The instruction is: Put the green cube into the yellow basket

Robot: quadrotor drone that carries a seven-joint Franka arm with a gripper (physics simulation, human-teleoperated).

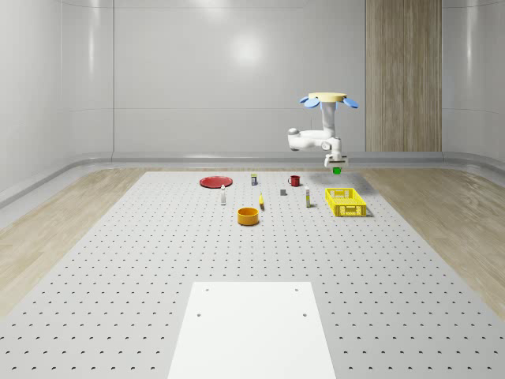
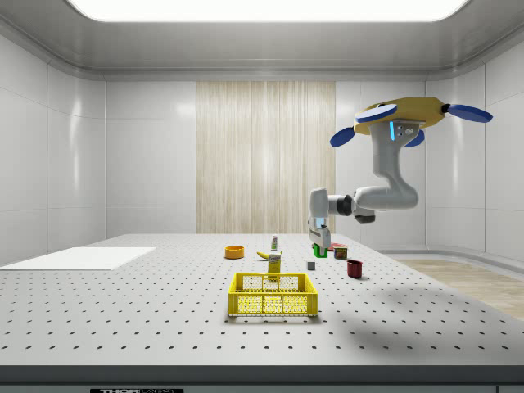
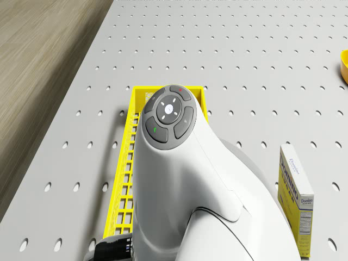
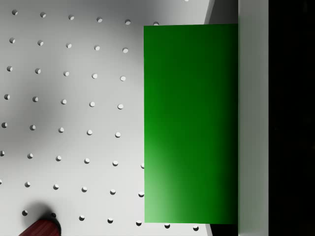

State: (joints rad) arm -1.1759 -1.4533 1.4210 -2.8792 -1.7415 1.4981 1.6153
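1. Gripper (image 1: 336, 164) hangs in the air at the end of the white arm (image 1: 309, 140), clenched on the green cube (image 1: 337, 169), which sits between its fingers well clear of the table (image 1: 158, 260).
2. Seen from the wrist, the green cube (image 4: 191, 123) lies pressed flat against one pale finger (image 4: 253, 118), with the perforated table (image 4: 69, 108) far below it.
3. Below the gripper and somewhat nearer the whole-scene camera stands the yellow basket (image 1: 346, 202); the side view shows the gripper (image 2: 318, 240) higher than the yellow basket (image 2: 273, 295) and off toward that view's right.
4. Above the gripper the drone (image 1: 328, 100) hovers, over the table's far part beside the basket.
5. Near the gripper, on the table below it, stand a red mug (image 1: 294, 181) and a small grey block (image 1: 283, 192).
6. Further off lie a red plate (image 1: 215, 181), an orange bowl (image 1: 248, 215) and a yellow box (image 3: 296, 198).
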